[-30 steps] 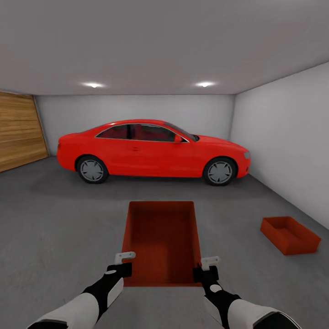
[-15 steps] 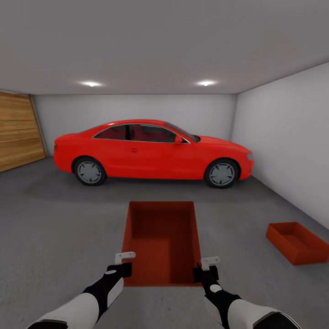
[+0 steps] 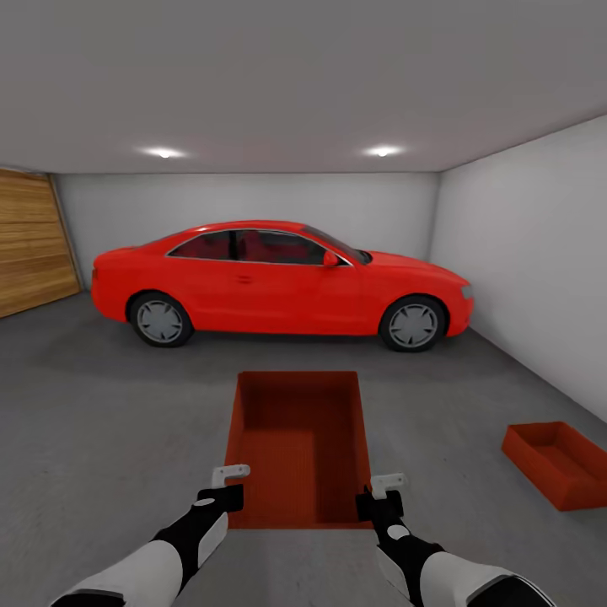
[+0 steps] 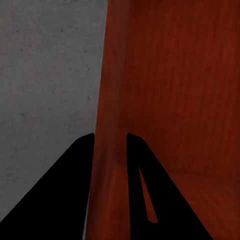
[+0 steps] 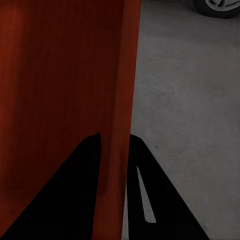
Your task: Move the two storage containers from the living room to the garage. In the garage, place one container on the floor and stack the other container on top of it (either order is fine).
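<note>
I carry one orange-red storage container (image 3: pixel 299 447) in front of me, open side up, above the dark grey concrete floor (image 3: pixel 118 421) of the garage. My left gripper (image 3: pixel 229 487) is shut on its left wall near the close corner, and my right gripper (image 3: pixel 384 496) is shut on its right wall. In the left wrist view the black fingers (image 4: pixel 75 190) straddle the red wall (image 4: pixel 175 90). The right wrist view shows the same pinch on the container's wall (image 5: pixel 60 75). The second storage container (image 3: pixel 561 464) rests on the floor at the right, near the white wall.
A red car (image 3: pixel 278 282) is parked crosswise ahead, its wheel (image 5: pixel 220 6) also in the right wrist view. A wood-panelled door wall (image 3: pixel 29 253) stands at the far left and a white wall (image 3: pixel 523 278) runs along the right. Open concrete lies between me and the car.
The whole view has shifted: the car sits a little more to the left and the floor container has slid right and lower in the picture. The held container and both grippers keep their place.
</note>
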Available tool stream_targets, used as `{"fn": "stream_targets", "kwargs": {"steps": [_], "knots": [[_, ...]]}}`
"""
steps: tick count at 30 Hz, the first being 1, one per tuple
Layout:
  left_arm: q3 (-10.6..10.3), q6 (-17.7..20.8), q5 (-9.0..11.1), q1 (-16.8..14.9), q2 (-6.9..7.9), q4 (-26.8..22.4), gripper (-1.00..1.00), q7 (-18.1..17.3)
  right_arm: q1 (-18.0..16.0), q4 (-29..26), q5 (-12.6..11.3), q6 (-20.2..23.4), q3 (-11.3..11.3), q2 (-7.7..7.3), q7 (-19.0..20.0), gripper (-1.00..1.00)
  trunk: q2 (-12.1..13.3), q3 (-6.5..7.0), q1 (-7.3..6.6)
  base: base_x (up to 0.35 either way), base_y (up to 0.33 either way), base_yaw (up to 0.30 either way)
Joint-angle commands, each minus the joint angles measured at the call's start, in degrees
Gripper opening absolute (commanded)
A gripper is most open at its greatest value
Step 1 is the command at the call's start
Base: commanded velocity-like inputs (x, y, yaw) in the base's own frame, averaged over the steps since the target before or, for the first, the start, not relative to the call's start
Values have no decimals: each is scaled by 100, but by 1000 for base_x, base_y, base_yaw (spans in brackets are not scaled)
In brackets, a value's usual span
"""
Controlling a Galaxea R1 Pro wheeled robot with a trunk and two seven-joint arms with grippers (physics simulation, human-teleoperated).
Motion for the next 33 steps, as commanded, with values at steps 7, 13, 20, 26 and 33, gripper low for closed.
{"fn": "stream_targets", "kwargs": {"steps": [7, 13, 20, 26, 33], "knots": [[33, 12, 37, 0, 65, 10, -100, 63, -9, -11, -23, -135, -133, 3, -15, -100, -7, -9, 5, 322, 0, -1], [33, 12, 37, 0, 65, 10, -100, 62, -9, -11, -23, -136, -133, 3, -21, -100, -7, -9, 5, 322, 0, -114], [33, 12, 37, 0, 65, 10, -100, 62, -9, -11, -23, -136, -133, 3, -24, -100, -7, -9, 5, 322, 0, -232], [33, 12, 37, 0, 65, 10, -100, 62, -9, -11, -27, -136, -133, 3, -23, -100, -7, -9, 5, 322, 0, -250], [33, 12, 37, 0, 65, 10, -100, 62, -9, -11, -27, -136, -135, 3, -23, -100, -7, -9, 5, 322, 0, -252]]}}
